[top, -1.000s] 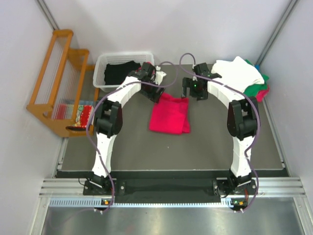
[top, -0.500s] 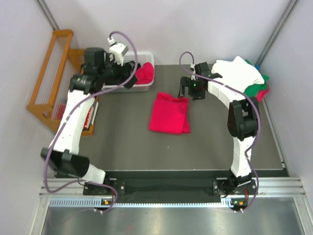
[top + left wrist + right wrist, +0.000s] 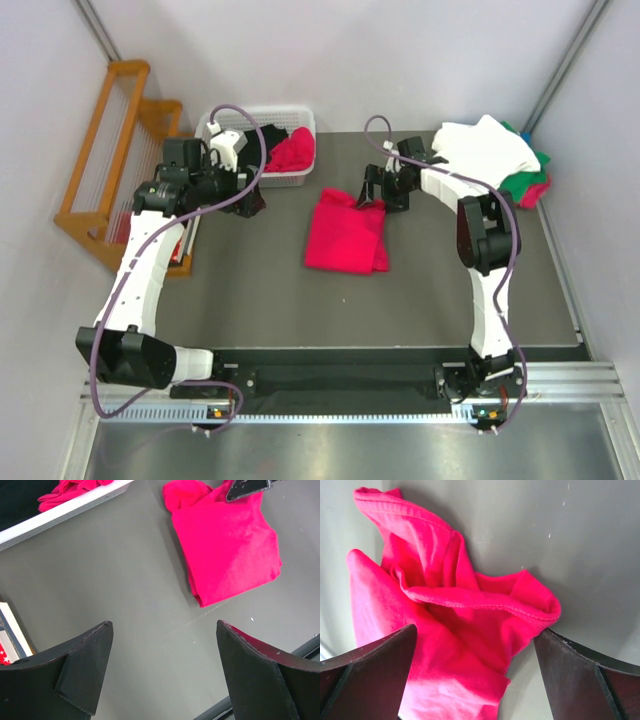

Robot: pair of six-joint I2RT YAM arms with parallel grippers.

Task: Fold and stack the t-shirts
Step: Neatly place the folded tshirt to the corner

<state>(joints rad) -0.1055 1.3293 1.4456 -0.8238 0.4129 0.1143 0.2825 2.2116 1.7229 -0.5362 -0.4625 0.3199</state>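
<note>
A crimson-red t-shirt [image 3: 345, 232] lies folded on the grey table; it also shows in the left wrist view [image 3: 230, 545]. Its far right corner is rumpled [image 3: 455, 645]. My right gripper [image 3: 377, 195] is open, with its jaws on either side of that rumpled corner [image 3: 475, 630], not closed on it. My left gripper [image 3: 252, 200] is open and empty [image 3: 164, 627] above bare table, left of the shirt and in front of the basket. A pile of white, green and red t-shirts [image 3: 495, 152] lies at the back right.
A white lattice basket [image 3: 300, 180] at the back holds a red t-shirt [image 3: 292, 150] and a black one [image 3: 275, 132]; its rim shows in the left wrist view [image 3: 65, 512]. A wooden rack [image 3: 110, 160] stands at the left. A flat printed box [image 3: 178, 235] lies beside it.
My left arm swung from the shirt's far left corner to the basket, then down in front of it. A red t-shirt now lies in the basket. My right gripper moved left onto the shirt's corner.
</note>
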